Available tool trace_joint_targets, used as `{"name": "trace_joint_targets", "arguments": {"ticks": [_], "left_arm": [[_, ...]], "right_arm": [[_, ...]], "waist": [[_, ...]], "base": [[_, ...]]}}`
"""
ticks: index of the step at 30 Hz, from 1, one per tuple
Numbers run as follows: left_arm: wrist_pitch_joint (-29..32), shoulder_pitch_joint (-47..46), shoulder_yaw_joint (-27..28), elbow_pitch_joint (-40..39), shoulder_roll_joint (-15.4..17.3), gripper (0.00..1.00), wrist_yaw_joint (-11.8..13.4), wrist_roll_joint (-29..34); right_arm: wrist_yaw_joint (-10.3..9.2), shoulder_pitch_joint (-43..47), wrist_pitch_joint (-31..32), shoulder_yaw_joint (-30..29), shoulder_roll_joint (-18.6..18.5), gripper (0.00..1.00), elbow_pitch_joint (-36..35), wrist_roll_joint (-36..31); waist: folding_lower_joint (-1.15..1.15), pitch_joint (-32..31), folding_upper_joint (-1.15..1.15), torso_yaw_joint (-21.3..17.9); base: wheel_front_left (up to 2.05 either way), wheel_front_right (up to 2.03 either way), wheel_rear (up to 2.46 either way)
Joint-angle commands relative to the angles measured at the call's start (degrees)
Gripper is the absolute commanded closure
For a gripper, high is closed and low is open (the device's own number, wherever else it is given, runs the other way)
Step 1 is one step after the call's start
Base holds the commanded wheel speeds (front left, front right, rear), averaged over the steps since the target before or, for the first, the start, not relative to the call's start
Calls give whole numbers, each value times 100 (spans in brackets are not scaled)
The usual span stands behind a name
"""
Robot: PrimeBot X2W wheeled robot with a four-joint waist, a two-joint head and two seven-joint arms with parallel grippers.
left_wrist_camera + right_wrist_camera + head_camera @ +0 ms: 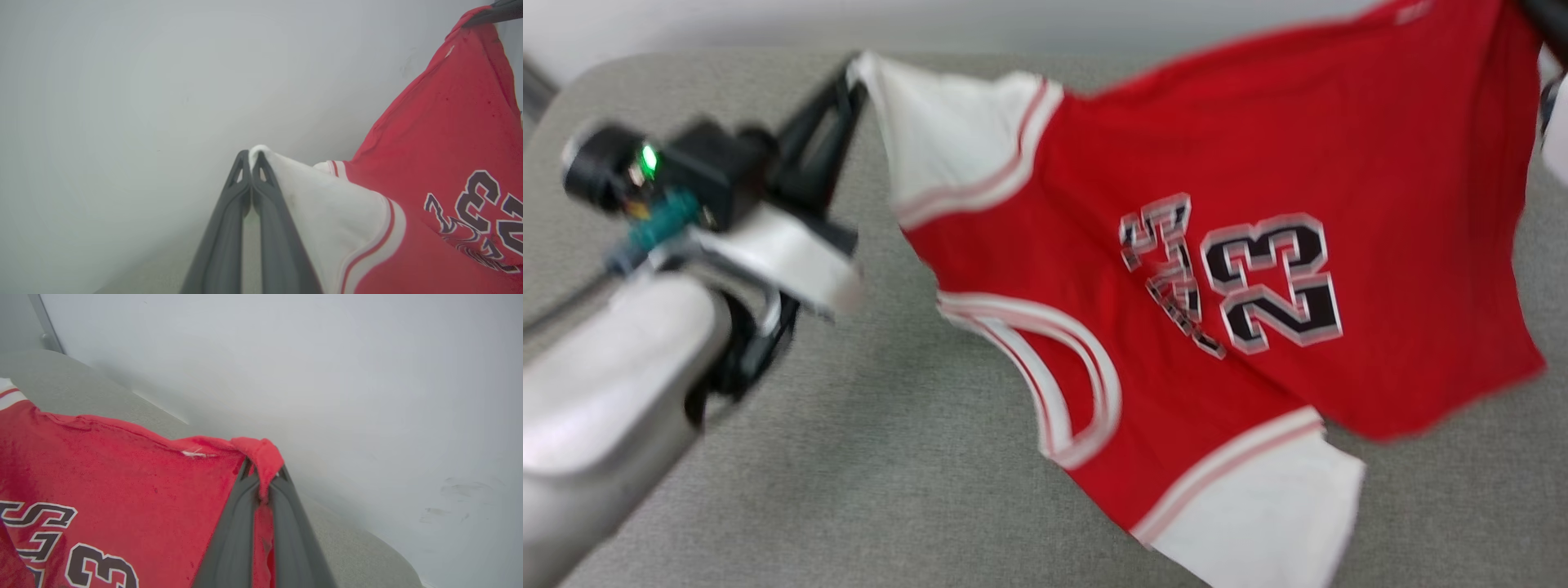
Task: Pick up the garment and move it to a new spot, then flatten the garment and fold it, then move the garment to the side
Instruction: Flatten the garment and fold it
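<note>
The garment hangs sideways, collar left, hem right.

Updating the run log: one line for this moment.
red-and-white jersey T-shirt: held spread over grey fabric surface; left end effector: shut on white sleeve; right end effector: shut on red corner

The right gripper pinches a red corner of the garment. The cloth stretches away over the grey surface, whose far edge meets a pale wall.

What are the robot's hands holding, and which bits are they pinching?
Both hold the garment: the left gripper pinches a white sleeve tip, the right gripper a red corner.
</note>
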Motion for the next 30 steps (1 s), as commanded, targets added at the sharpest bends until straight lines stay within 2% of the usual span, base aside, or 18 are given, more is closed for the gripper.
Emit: {"name": "trace_joint_targets", "arguments": {"ticks": [1, 5, 13, 21, 26, 30], "left_arm": [[21, -233, 73, 75, -107, 100, -49, 9], [109, -1231, 257, 516, -342, 100, -275, 170], [237, -3428, 509, 1556, -878, 100, -764, 570], [120, -5420, 755, 2644, -1230, 100, -1173, 870], [-1, -6331, 822, 3272, -1476, 100, -1393, 958], [-129, -6669, 826, 3695, -1614, 100, -1515, 982]], "right_arm": [[-10, -208, -42, -100, 81, 100, 32, -74], [-10, -841, -54, -376, 400, 100, 219, -436], [-10, -2588, -59, -622, 779, 100, 772, -1200], [-10, -4307, -270, -467, 967, 100, 1417, -1789], [-10, -5130, -458, -395, 1104, 100, 1924, -1884], [-10, -5443, -647, -269, 1283, 100, 2375, -1865]], "waist": [[0, 203, 0, -99], [0, 578, 0, -172], [0, 1385, 0, -249], [0, 1918, 0, -297], [0, 2134, 0, -262], [0, 2277, 0, -247]], "base": [[0, 0, 0], [0, 0, 0], [0, 0, 0], [0, 0, 0], [0, 0, 0], [0, 0, 0]]}}
